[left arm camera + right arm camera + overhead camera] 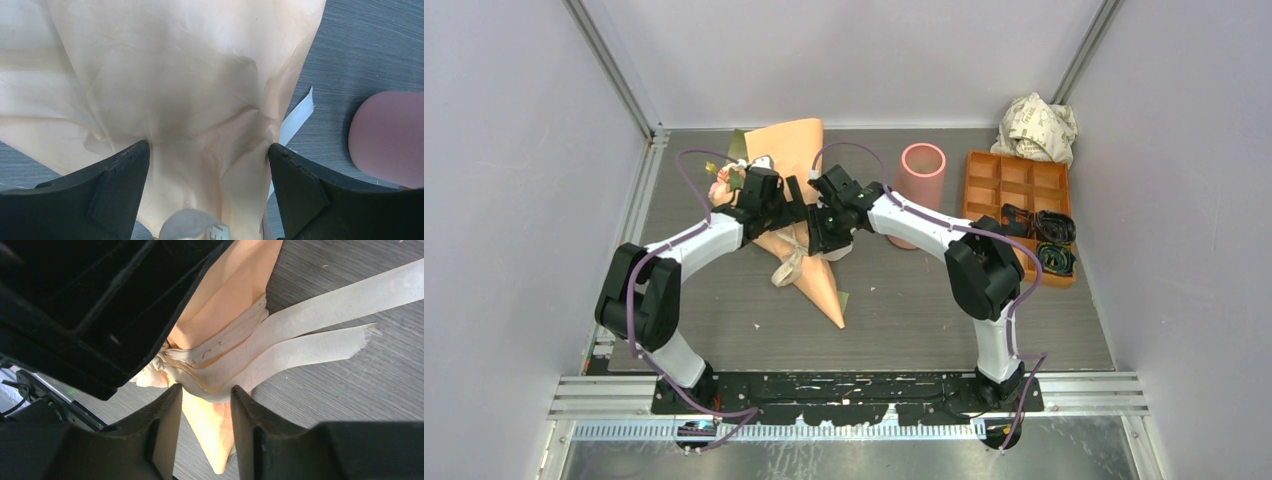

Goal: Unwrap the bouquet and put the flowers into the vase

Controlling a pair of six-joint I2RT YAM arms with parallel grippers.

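The bouquet (pixel 822 288) lies on the table as a peach paper cone, tip toward the arms, with a beige ribbon (pixel 786 268) tied round its narrow part. Pink flowers (pixel 720 187) peek out at its wide end, left of my left wrist. My left gripper (pixel 796 205) is open; its fingers straddle the cone's body (pixel 190 75), and the paper touches neither inner face. My right gripper (pixel 204 390) is open about halfway, its tips at the ribbon band (pixel 225 360), the cone tip showing between the fingers. The salmon-pink vase (pixel 918 180) stands just right of both grippers.
An orange compartment tray (pixel 1014 185) holding black cables (pixel 1044 235) sits at the right. Crumpled white printed paper (pixel 1036 125) lies in the back right corner. Grey walls close in the table on three sides. Long ribbon tails (pixel 320 315) trail over the table.
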